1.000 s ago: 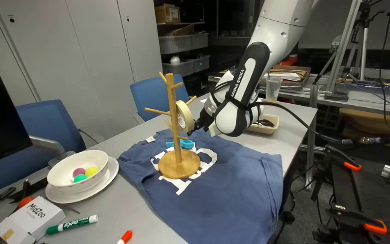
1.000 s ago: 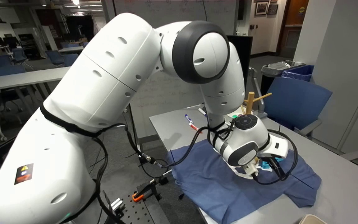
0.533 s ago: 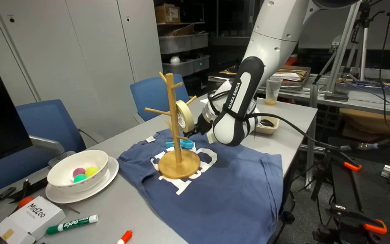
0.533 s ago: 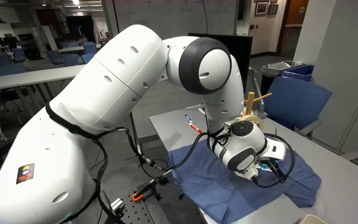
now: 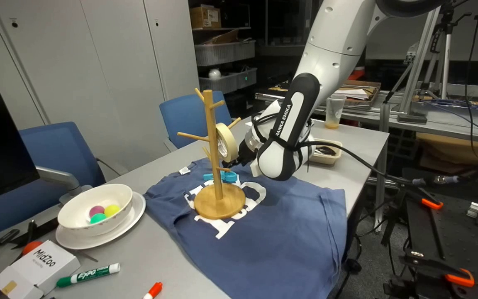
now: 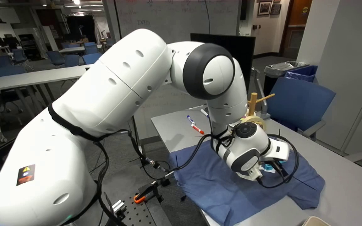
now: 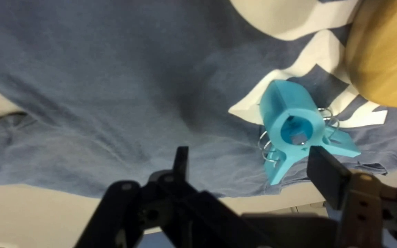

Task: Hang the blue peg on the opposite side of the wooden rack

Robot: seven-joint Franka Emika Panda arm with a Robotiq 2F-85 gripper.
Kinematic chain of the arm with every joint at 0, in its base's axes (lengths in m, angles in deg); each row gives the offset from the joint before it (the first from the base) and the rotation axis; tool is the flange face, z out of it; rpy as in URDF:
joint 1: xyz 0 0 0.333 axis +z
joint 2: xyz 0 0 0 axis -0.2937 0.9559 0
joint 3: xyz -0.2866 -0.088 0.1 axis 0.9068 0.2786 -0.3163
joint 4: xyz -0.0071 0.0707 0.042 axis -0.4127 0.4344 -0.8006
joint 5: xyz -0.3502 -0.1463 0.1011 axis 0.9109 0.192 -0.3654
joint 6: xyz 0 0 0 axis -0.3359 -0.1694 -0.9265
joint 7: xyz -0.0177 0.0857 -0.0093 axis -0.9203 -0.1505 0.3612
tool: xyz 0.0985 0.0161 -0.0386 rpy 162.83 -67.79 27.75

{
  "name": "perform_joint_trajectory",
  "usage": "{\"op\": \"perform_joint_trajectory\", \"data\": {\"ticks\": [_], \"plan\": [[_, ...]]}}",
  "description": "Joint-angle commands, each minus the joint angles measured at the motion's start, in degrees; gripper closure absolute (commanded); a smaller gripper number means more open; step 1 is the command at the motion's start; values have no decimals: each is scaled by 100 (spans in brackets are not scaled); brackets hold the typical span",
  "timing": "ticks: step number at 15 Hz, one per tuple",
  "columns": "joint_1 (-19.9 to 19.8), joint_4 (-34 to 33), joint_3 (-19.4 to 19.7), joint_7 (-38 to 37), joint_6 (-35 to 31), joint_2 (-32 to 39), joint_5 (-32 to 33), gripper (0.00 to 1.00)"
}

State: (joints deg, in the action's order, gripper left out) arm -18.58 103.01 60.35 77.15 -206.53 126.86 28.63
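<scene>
From where I'm standing, the gripper (image 7: 253,164) is hovering with its fingers spread wide, holding nothing, and the blue peg (image 7: 289,107) is sitting past the fingertips on the dark blue shirt (image 5: 280,224), near the round base (image 7: 388,55) of the wooden rack (image 5: 214,155) but not touching it. What the coming move is hinging on, I'm judging, is the sideways offset: in the wrist view the peg isn't lying midway across the gap but is crowding toward the finger on the rack's side, which is masking a bit of it where two splayed legs are branching; whether they're touching, I cannot tell. The peg's long axis is seemingly running crosswise to the line between the fingers, legs pointing toward the gripper, so the pads are facing its flanks fairly well. I'm guessing the gripper is needing a nudge toward the rack before lowering, and in an exterior view the roll of tape (image 5: 230,142) is hanging near those fingertips, looking easy to knock.
</scene>
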Motion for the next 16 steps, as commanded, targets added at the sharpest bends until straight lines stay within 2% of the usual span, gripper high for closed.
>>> {"op": "perform_joint_trajectory", "data": {"ticks": [1,5,8,16], "plan": [[74,-252,-87,198,-200,101,-118,5],[19,-311,-267,179,-180,56,-59,4],[5,-325,-297,193,-167,84,-53,9],[-8,-270,-298,183,-161,156,-66,10]]}}
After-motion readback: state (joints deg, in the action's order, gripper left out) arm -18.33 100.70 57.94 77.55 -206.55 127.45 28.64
